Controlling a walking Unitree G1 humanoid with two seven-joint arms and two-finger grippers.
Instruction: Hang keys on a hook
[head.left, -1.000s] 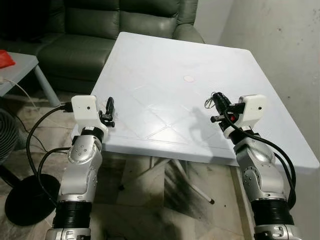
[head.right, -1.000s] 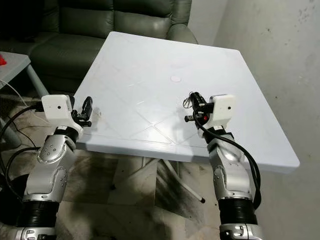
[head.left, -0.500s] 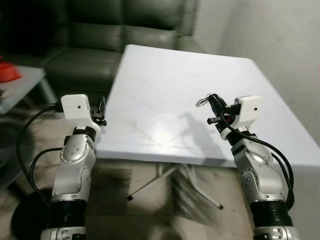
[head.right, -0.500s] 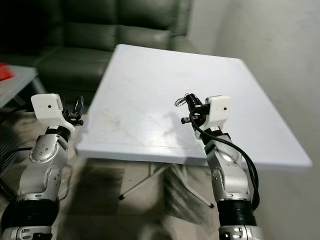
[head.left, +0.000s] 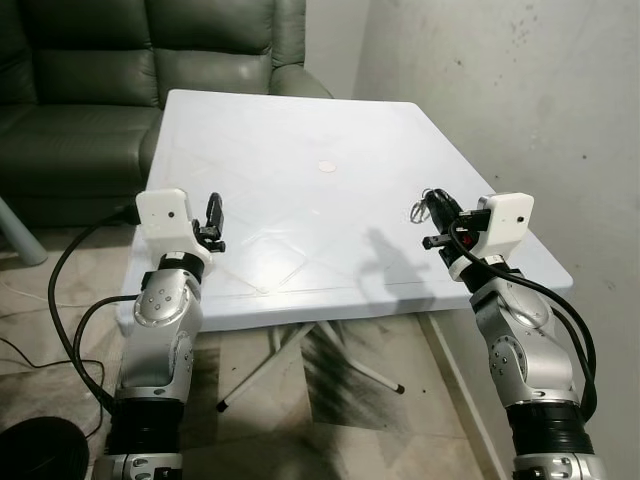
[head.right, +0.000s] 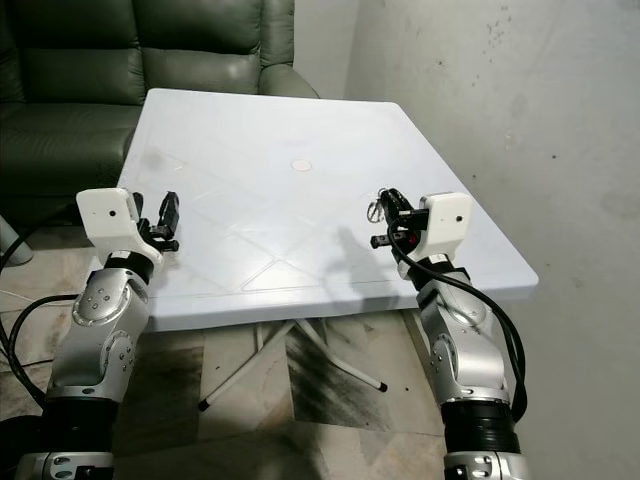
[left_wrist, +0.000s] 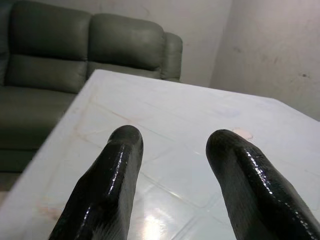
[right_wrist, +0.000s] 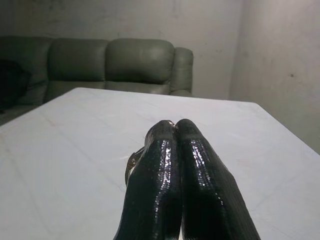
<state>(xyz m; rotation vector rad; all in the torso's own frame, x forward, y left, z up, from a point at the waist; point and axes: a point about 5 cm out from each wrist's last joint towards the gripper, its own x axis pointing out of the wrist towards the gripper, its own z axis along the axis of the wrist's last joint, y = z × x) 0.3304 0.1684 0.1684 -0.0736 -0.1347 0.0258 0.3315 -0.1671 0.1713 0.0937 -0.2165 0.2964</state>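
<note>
Two hands over the white worktop (head.left: 300, 130), keys in transit.
Right hand (head.left: 437, 212) is clamped on the keys (head.left: 419, 208) above the worktop's right edge; left hand (head.left: 214, 215) gapes, holding nothing. Next likely needs finding a hook.

White plastic desk (head.left: 300, 140) standing on folding legs; small round disc (head.left: 326, 166) lying at centre; dark green sofa (head.left: 120, 60) sitting behind; grey wall (head.left: 500, 90) rising beside.

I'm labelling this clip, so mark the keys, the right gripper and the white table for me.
keys (head.left: 418, 209), left eye view, on the metal ring beyond the fingertips.
right gripper (head.left: 435, 203), left eye view, between its fingertips, shut on the keys.
white table (head.left: 300, 130), left eye view, on bare tabletop.
</note>
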